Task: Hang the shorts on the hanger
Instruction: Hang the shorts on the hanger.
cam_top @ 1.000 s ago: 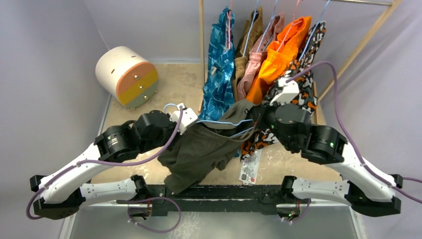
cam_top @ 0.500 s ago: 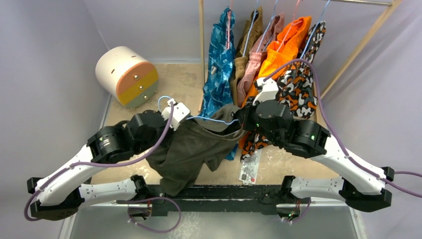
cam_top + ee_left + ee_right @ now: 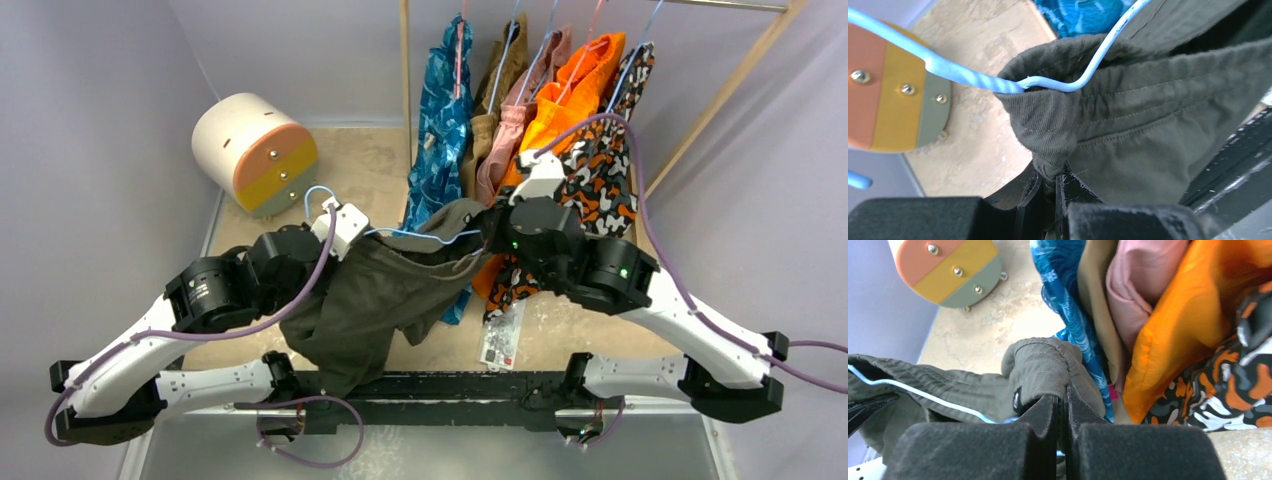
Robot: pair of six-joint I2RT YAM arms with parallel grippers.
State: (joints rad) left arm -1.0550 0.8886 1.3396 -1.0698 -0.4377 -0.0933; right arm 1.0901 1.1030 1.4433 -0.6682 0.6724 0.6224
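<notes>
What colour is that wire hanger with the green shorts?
The hanger is light blue; the left wrist view shows it best.

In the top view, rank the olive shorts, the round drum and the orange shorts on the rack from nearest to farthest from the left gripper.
1. olive shorts: pinched in the left gripper, touching it.
2. round drum: behind it, to the left.
3. orange shorts: hanging far back, to the right.

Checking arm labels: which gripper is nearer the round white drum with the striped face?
Left. The left gripper, shut on the shorts, is just nearside-right of the drum. The right gripper holds the shorts' other end, farther right beside the hanging clothes.
</notes>
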